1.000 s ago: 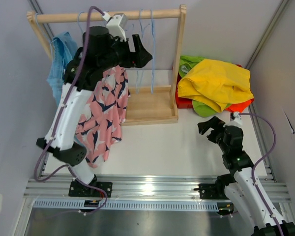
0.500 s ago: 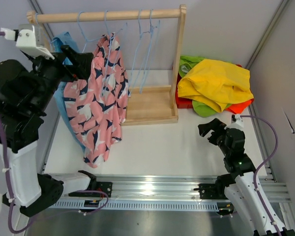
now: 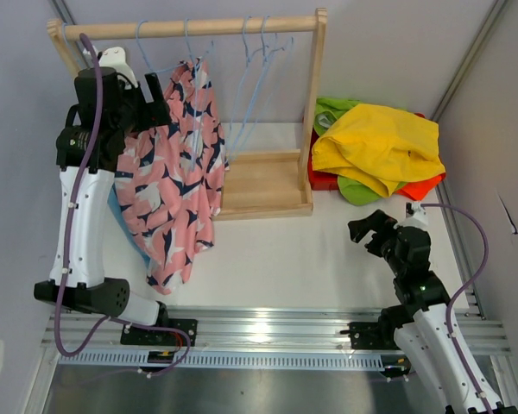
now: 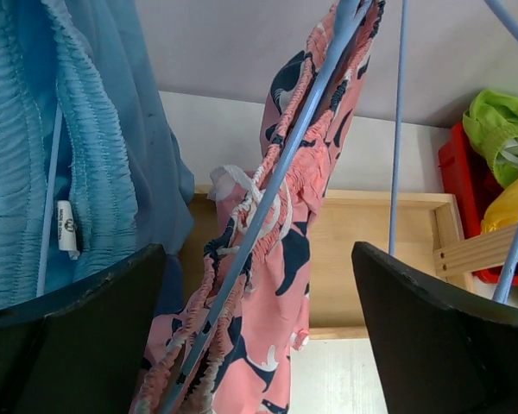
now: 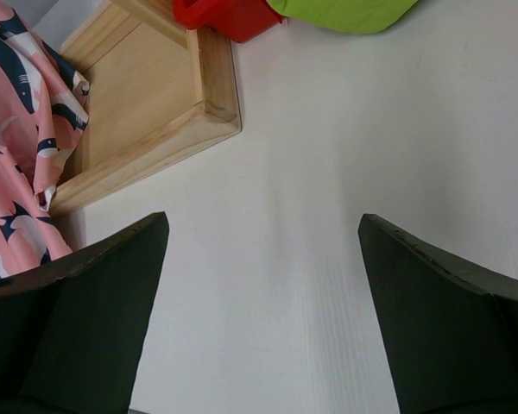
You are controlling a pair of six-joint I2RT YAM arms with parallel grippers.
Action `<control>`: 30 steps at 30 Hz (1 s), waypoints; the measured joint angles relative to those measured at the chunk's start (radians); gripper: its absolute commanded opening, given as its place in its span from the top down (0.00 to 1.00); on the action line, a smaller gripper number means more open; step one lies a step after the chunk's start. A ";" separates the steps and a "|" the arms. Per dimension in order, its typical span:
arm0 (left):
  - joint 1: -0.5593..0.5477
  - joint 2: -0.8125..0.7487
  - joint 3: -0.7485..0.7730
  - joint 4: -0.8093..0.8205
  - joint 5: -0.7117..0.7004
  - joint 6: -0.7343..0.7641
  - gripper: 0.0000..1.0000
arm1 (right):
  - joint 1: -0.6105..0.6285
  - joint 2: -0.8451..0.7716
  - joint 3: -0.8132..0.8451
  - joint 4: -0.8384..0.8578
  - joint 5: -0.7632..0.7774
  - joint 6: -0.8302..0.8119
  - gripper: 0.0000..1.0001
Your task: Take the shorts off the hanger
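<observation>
The pink shorts with navy print (image 3: 177,172) hang from a blue hanger (image 4: 276,185) on the wooden rack's rail (image 3: 190,28). The light blue shorts (image 4: 69,155) hang just left of them, mostly behind my left arm in the top view (image 3: 123,226). My left gripper (image 3: 155,90) is open at the pink waistband; in the left wrist view (image 4: 257,259) the waistband and hanger lie between the jaws. Yellow shorts (image 3: 380,142), lime green shorts (image 3: 332,110) and orange shorts (image 3: 423,185) lie piled right of the rack. My right gripper (image 3: 367,228) is open and empty above bare table, as the right wrist view (image 5: 261,224) shows.
Several empty blue hangers (image 3: 255,60) hang on the rail to the right of the pink shorts. The rack's wooden base (image 3: 259,185) sits on the white table between the hanging shorts and the pile. Grey walls close in on both sides.
My left arm has swung left from the middle of the rail, bringing its open gripper to the pink waistband. The pink shorts hang in about the same place. The right arm has barely moved.
</observation>
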 measured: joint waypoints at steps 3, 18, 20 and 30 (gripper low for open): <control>0.005 0.000 -0.002 0.026 0.015 -0.001 0.11 | 0.000 0.000 0.000 -0.001 0.000 -0.008 0.01; 0.007 -0.012 -0.076 0.097 0.049 -0.026 0.57 | 0.000 0.013 -0.002 0.002 0.000 -0.012 0.01; 0.007 -0.012 -0.076 0.100 0.051 -0.026 0.62 | 0.000 0.013 -0.002 0.002 0.000 -0.012 0.01; 0.009 -0.012 -0.076 0.101 0.074 -0.025 1.00 | 0.000 0.005 -0.002 0.001 0.000 -0.012 0.01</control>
